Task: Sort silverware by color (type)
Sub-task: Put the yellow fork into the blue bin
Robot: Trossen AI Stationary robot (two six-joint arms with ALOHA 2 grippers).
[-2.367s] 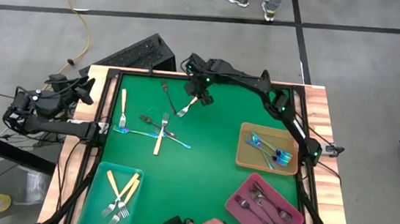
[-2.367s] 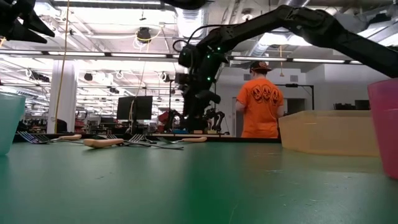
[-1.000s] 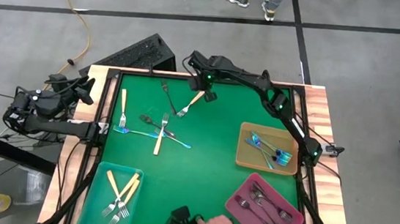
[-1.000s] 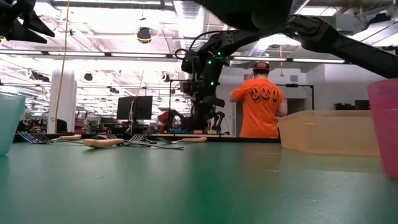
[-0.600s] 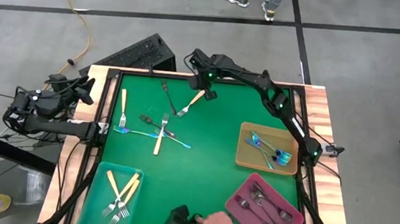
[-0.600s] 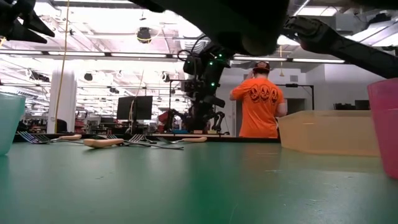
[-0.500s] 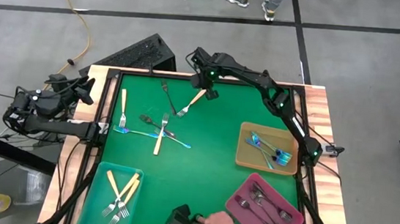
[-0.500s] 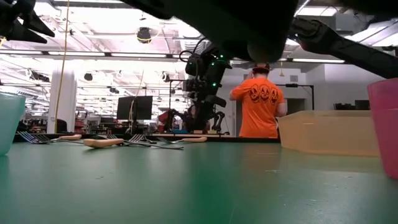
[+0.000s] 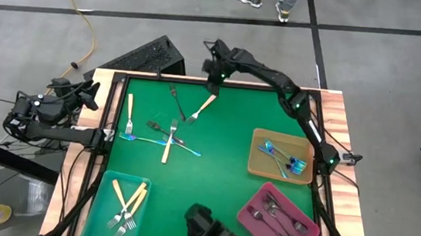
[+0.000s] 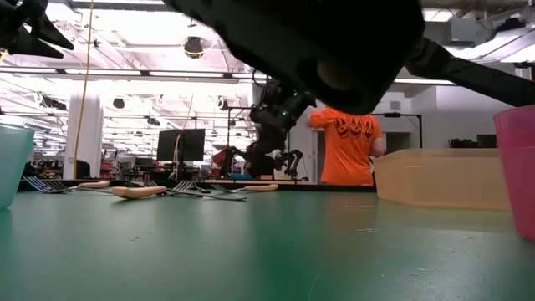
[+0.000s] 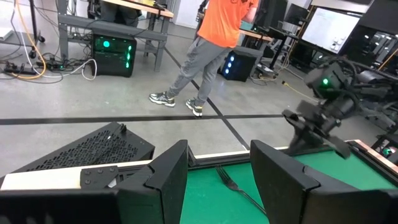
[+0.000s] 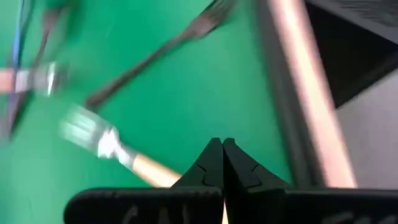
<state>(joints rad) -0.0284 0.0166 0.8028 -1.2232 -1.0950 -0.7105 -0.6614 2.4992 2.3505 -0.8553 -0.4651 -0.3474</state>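
Your right gripper (image 9: 216, 70) hangs closed, empty, at desk's far edge; cream-handled fork (image 9: 201, 108) lies just below it, ungrasped. Next: open, descend over handle. Left gripper (image 9: 87, 95) parked open, off desk.

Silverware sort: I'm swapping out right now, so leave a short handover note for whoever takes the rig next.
Right gripper: shut, empty, above the table's far edge, near a cream-handled fork.
Left gripper: open, parked off the left edge.
Done: cream forks in the teal tray, blue ones in the tan tray, dark ones in the pink tray.
Left: a dark fork, another cream fork and a crossed pile on the mat.
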